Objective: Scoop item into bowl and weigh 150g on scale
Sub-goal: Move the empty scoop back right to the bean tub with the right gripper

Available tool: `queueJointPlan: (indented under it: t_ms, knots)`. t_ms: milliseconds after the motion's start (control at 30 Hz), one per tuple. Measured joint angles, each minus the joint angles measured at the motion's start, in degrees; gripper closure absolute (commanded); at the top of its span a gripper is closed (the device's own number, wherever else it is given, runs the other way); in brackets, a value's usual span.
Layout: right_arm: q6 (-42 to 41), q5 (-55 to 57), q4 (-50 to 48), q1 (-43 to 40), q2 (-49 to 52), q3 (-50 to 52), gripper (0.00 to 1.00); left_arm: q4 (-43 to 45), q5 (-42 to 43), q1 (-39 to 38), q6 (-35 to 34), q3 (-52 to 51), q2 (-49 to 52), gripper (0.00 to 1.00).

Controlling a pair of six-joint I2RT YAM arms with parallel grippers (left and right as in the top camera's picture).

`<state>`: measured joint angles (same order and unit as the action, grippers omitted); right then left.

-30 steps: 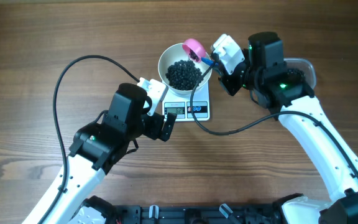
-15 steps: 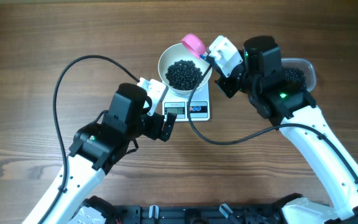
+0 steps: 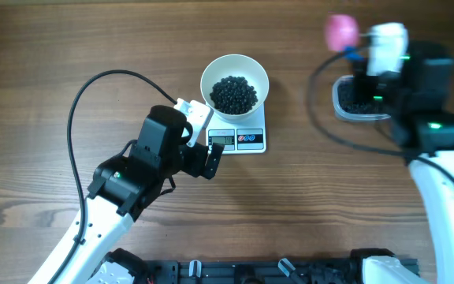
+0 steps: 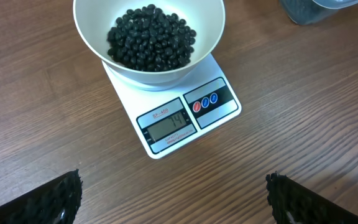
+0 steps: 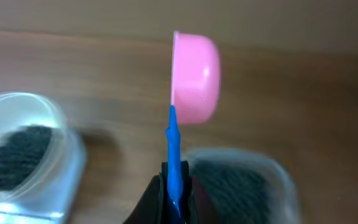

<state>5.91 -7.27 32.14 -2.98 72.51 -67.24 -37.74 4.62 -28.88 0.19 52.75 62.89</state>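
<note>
Wood table (image 3: 53,47). 1 scale (image 4: 166,127) w/ 1 white bowl (image 4: 86,31) on it. 1 tub (image 3: 337,95) at right. Left gripper (image 4: 174,202): jaws spread wide, empty. Right gripper (image 5: 174,186): clamped on blue handle of 1 pink scoop (image 5: 194,78), near tub. Beads (image 4: 149,40): uncountable, heaped in bowl, more in tub. Prob light, loose, roll easily, so move by scoop only.

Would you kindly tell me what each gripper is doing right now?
Left gripper: open, holding nothing.
Right gripper: shut on the pink scoop, by its blue handle.
</note>
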Motion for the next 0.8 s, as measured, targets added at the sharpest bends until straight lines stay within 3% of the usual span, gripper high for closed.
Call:
queueJointPlan:
  t_ms: [100,267,567,800]
  knots:
    - [2.99,2.49,6.84,-6.75,0.57,0.02,0.96,0.02,0.0,0.0,0.0,0.0,0.0,0.0]
    - [10.32,6.49,13.55,-8.33,5.92,0.02,0.96,0.02,-0.02,0.0,0.0,0.0,0.0,0.0]
    - [12.37,12.85,12.0,-8.33,14.16,0.02,0.96,0.02,-0.02,0.0,0.0,0.0,0.0,0.0]
    - [12.17,5.33,12.04,-8.33,15.17,0.02,0.96,0.02,0.0,0.0,0.0,0.0,0.0,0.0]
